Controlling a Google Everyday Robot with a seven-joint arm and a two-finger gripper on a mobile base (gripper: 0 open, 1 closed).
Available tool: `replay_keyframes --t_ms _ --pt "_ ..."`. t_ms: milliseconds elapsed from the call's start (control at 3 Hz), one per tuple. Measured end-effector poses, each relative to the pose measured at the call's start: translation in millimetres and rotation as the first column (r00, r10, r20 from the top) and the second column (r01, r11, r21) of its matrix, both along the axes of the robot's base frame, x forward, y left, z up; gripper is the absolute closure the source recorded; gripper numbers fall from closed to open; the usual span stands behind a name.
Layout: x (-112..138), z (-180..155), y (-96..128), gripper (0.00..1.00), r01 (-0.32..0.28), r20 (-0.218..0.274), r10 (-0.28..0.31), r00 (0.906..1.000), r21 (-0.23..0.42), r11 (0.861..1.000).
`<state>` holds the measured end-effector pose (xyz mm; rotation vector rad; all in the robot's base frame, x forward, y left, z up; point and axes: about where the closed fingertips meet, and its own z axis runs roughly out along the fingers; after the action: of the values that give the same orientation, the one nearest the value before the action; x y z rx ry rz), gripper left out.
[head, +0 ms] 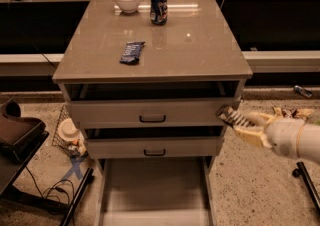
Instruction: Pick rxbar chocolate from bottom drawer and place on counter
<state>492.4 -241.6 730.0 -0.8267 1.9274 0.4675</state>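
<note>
grey-beige counter (200,55) up top, with a white bowl (127,0) and a blue can (159,6) side by side near the back edge, and a blue wrapped bar (132,52) lying flat further forward on the left. only the one camera view, looking down at the front of the cabinet. the two upper drawers (150,113) with black handles are each cracked open a little. the bottom drawer (155,190) is pulled way out, bare floor showing. the gripper (236,123) comes in from the right, just off the cabinet's right edge at top-drawer height, under the counter's overhang. its pale fingers (252,119) are pinching the rxbar chocolate (228,116), a small dark bar with pale markings, which is out of the drawer and in the air.
</note>
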Motion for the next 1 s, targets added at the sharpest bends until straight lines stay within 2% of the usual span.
replay_keyframes --t_ms 333,667,1000 --pt "22.5 86.9 7.2 1.00 0.019 0.078 -0.009 0.9969 -0.128 0.992" --pt "76.7 148.0 43.9 1.00 -0.023 0.149 0.055 0.9873 -0.206 0.978" --pt "76.7 148.0 43.9 1.00 -0.024 0.149 0.055 0.9873 -0.206 0.978"
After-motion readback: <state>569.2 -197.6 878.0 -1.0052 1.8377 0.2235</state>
